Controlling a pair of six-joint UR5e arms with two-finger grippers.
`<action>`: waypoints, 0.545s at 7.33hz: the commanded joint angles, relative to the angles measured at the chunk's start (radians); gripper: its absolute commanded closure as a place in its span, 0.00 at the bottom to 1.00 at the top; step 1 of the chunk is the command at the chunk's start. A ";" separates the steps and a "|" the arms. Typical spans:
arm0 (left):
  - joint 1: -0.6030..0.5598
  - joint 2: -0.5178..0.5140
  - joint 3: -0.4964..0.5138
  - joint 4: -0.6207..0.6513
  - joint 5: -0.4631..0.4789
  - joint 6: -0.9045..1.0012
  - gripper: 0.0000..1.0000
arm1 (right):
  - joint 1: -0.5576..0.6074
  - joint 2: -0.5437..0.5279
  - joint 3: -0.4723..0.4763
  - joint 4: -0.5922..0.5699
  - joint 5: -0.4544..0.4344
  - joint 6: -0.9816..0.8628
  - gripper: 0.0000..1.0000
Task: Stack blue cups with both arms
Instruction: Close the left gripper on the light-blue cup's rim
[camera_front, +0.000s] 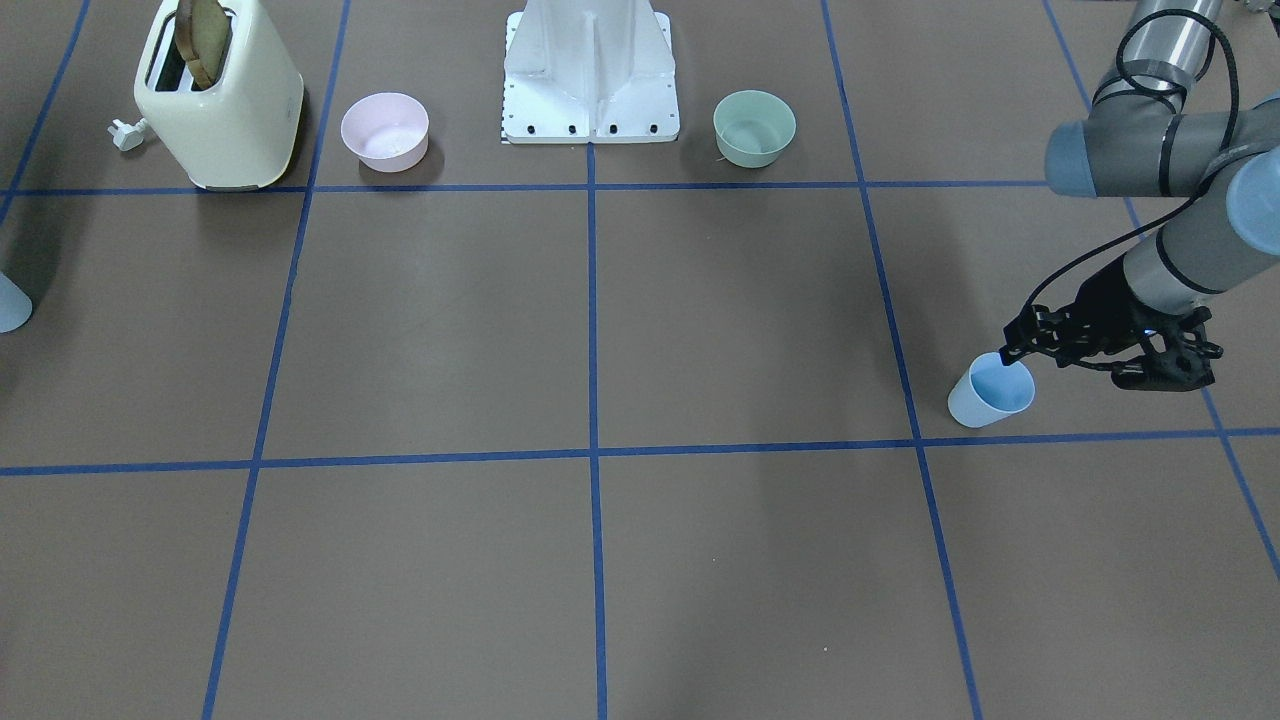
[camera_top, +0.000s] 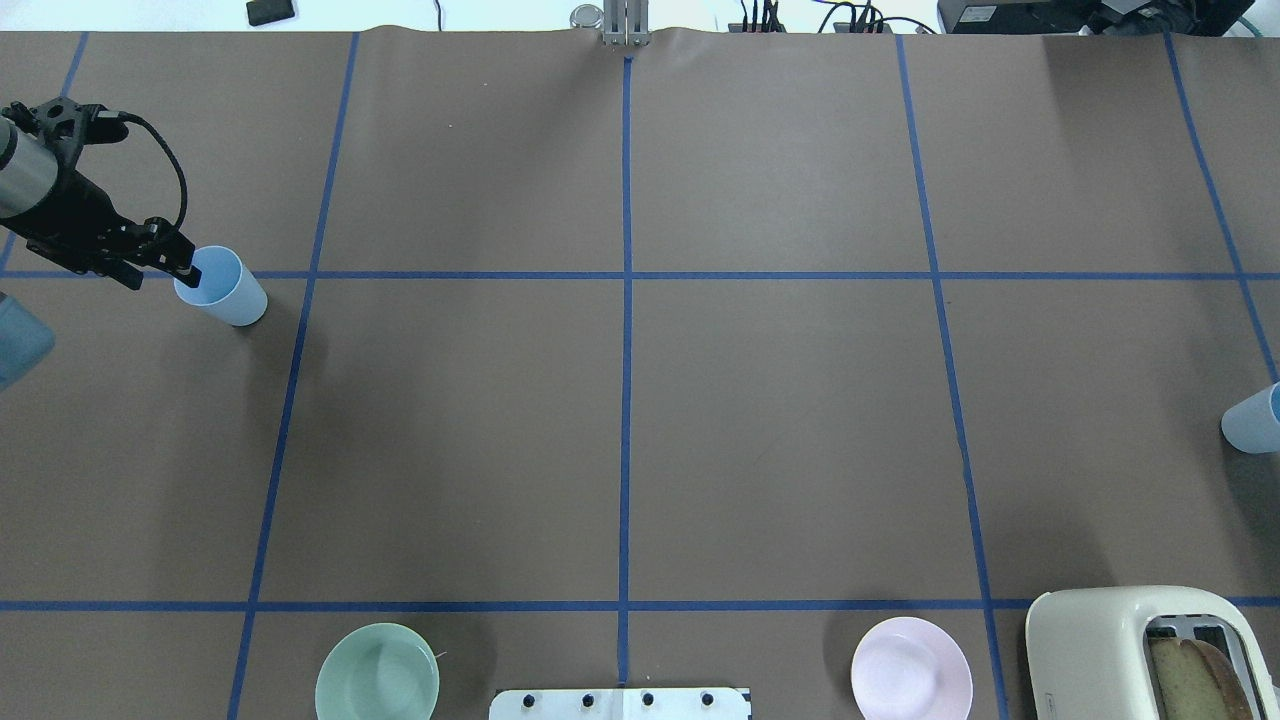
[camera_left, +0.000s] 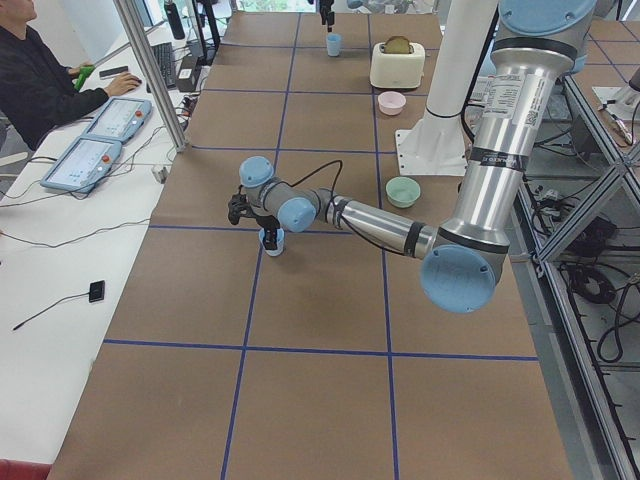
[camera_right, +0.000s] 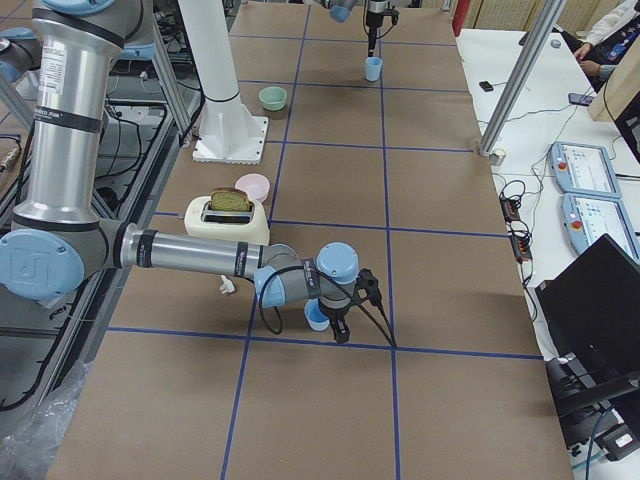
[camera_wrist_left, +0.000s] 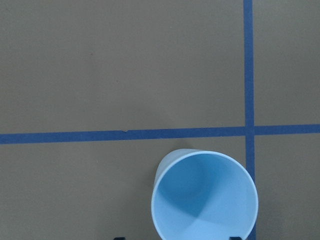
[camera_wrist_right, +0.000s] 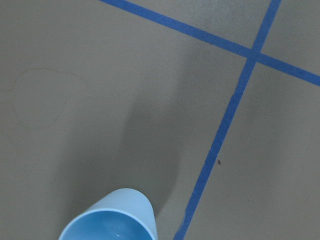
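Left fingers (camera_top: 184, 267) hang at the rim of the left cup (camera_top: 228, 292), which stands upright on the bench (camera_top: 780, 430) near its 9 o'clock edge in the overhead view, beside a crossing of the blue tape lines (camera_top: 625, 275). In that view the cup lies at 4 o'clock from the fingers, whose dark tip sits over the 10 o'clock side of the rim. In the left wrist view the cup's open mouth fills the 6 o'clock part of the frame. 2 small dark tips show at the bottom edge, well apart: 1 outside the cup's wall at 7 o'clock, the other in front of the rim at 5 o'clock. The fingers are therefore wide and not clamped on the cup. Whether a tip touches the rim cannot be told.

Right fingers (camera_right: 340, 328) show only in the two side views, best in the one from the robot's right. They point down at the bench with the right cup (camera_right: 317, 316) just beside them at 9 o'clock. Their spread is wide; contact with the cup cannot be told. This cup stands upright at the bench's 3 o'clock edge in the overhead view, well apart from the left cup.

Along the 6 o'clock edge there sit a green bowl (camera_top: 377, 672), a white base mount (camera_top: 620, 704), a pink bowl (camera_top: 911, 668) and a cream toaster (camera_top: 1110, 650) with toast (camera_top: 1195, 680) in 1 slot.
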 joint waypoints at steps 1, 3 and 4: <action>-0.011 -0.027 0.065 -0.014 -0.015 0.006 0.25 | 0.000 0.001 0.000 0.000 0.001 0.000 0.08; -0.008 -0.041 0.083 -0.015 -0.018 0.006 0.29 | 0.000 0.001 0.002 0.000 0.001 0.000 0.08; -0.007 -0.049 0.090 -0.017 -0.018 0.006 0.35 | 0.000 0.001 0.002 0.000 -0.001 0.000 0.08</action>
